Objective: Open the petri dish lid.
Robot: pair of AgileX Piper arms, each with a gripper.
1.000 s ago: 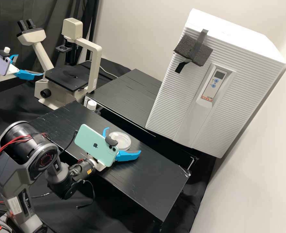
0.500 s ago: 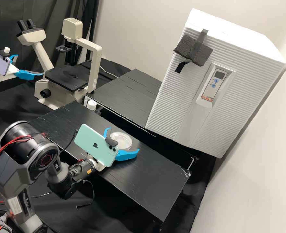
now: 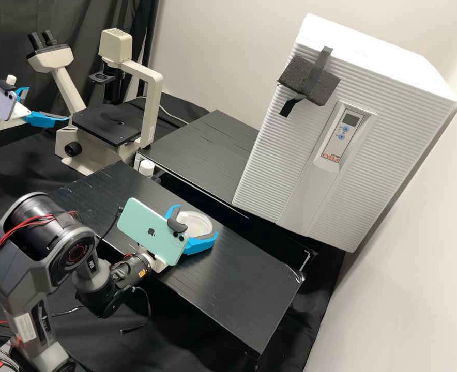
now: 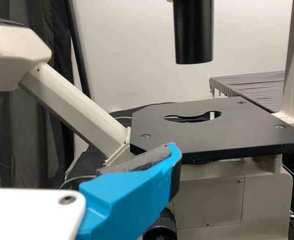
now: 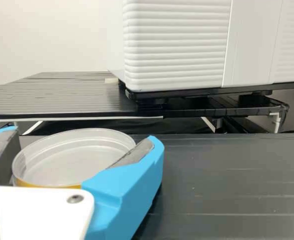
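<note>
The clear round petri dish (image 3: pixel 199 223) lies flat on the black bench (image 3: pixel 239 289), between the blue fingers of my right gripper (image 3: pixel 196 221). In the right wrist view, the pads of my right gripper (image 5: pixel 83 137) press on opposite sides of the dish (image 5: pixel 69 162), low near the bench; whether they hold the lid, the base or both I cannot tell. A yellowish band shows along its lower edge. My left gripper (image 3: pixel 47 104) stands open and holds nothing, far left beside the microscope; one blue finger of that left gripper (image 4: pixel 129 197) shows before the microscope stage.
A beige microscope (image 3: pixel 151 108) with a black stage (image 3: pixel 107 124) stands back left. A white-capped bottle (image 3: pixel 146 168) is at the bench's far edge. Behind a gap lies a second black surface (image 3: pixel 202 150), with a large white ribbed appliance (image 3: pixel 270 160) to the right.
My right gripper's fingers have drawn together from wide open onto the dish, and the dish has shifted very slightly to the right. The left arm has kept still.
</note>
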